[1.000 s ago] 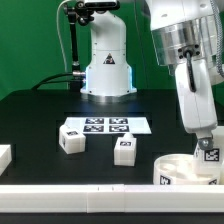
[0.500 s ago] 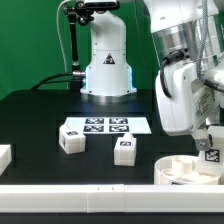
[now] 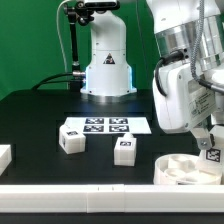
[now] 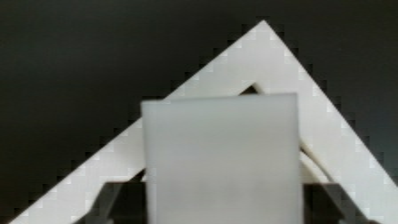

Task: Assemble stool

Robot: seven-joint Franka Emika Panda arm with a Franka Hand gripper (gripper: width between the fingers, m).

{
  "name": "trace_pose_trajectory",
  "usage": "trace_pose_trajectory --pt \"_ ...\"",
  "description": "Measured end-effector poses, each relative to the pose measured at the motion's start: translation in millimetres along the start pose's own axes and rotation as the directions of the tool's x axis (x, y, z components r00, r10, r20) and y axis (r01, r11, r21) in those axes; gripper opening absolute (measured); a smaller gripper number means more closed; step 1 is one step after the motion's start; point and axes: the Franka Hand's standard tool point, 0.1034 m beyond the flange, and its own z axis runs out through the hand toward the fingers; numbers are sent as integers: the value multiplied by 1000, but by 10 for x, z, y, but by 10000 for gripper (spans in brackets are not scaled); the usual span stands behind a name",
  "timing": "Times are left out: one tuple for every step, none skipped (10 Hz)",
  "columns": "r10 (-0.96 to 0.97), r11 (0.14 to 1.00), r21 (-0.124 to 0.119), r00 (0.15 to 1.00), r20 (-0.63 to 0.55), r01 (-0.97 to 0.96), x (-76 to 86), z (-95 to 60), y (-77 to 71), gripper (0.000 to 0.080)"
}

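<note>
My gripper [image 3: 208,143] is shut on a white stool leg [image 3: 211,153] with a marker tag, held upright at the exterior view's right. The leg's lower end is in or just over the round white seat disc [image 3: 178,171] near the table's front edge; contact is hidden. In the wrist view the same leg [image 4: 222,140] fills the middle between my dark fingers [image 4: 119,199], with my gripper [image 4: 222,205] closed around it. A white triangular shape [image 4: 267,55] shows behind it. Two more tagged legs [image 3: 70,138] [image 3: 124,150] lie loose on the black table.
The marker board [image 3: 105,126] lies flat behind the loose legs. A plain white block [image 3: 3,155] sits at the exterior view's left edge. A white rail [image 3: 80,200] runs along the table's front edge. The arm's base [image 3: 107,60] stands at the back.
My hand has turned about its own axis over the seat disc, showing a broader side of the wrist housing now. The held leg stays at about the same spot.
</note>
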Motion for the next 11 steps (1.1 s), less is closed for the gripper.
trace_pose_trajectory --pt "-7 1000 2 1000 2 7 2 0 -4 340" --pt "-38 999 2 999 2 38 0 3 1 340" --pt "-71 997 -2 998 1 71 -4 -8 3 407" --pt "-124 992 -11 992 7 124 -31 -68 8 579" --pt "-164 986 -5 986 14 164 -63 -121 -1 579" --pt "-232 973 3 973 22 232 -102 -187 -11 635" --pt "-317 948 13 948 28 317 -138 -241 -22 635" --pt "-373 928 14 928 24 372 -123 -219 -25 647" --pt "-448 894 15 894 22 448 -119 -213 -24 647" --pt "-503 864 16 864 21 503 -119 -213 -24 648" --pt "-535 845 16 844 20 535 -116 -209 -24 648"
